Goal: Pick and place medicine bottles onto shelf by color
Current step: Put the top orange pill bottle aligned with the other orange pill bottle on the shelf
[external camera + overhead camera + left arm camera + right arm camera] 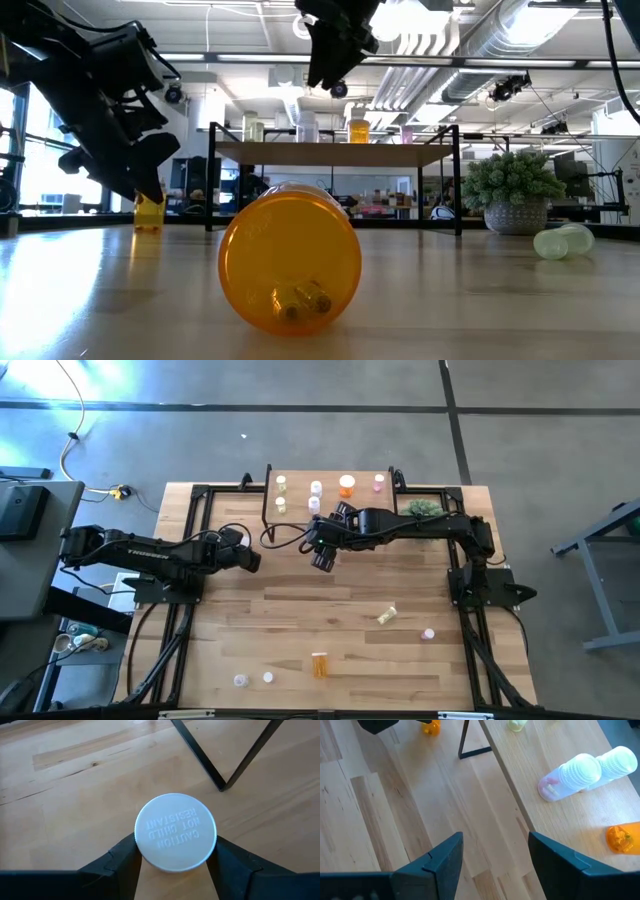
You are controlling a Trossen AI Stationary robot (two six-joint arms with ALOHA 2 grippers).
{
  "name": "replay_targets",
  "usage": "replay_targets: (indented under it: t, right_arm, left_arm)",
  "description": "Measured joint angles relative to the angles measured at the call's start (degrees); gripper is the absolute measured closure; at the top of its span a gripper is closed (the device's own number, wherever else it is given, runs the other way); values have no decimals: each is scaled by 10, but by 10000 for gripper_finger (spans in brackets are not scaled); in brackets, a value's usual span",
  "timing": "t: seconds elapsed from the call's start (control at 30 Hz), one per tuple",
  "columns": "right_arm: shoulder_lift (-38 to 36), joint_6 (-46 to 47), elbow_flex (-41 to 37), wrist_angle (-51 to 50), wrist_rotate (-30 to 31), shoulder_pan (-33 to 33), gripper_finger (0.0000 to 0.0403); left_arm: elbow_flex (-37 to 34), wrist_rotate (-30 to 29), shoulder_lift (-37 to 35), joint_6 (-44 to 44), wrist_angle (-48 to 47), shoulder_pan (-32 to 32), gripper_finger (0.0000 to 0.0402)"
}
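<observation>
Left hand [175,857] points down, straddling capped bottle [175,838].

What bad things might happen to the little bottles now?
1. The left gripper has its fingers around a white cap; gripping only the round cap, the orange bottle might slip or tip.
2. The right gripper hangs open beside the shelf, near the standing bottles; a swing might knock them over.
3. A black shelf leg stands close by; lifting the bottle might bump it.
</observation>
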Motion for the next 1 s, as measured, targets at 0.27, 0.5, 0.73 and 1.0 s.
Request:
replay_targets:
  t: [0.27,0.5,0.73,1.0]
  right_arm:
    - [0,1,0,0,0,0,188]
    - [0,14,0,0,0,0,188]
    - [0,14,0,4,0,0,188]
    - [0,14,0,8,0,0,188]
  left_arm:
    - [0,17,-15,16,-2,0,213]
    - [0,31,-26,38,-2,0,213]
    - [0,65,-38,64,-1,0,213]
    - [0,79,-55,79,-2,0,213]
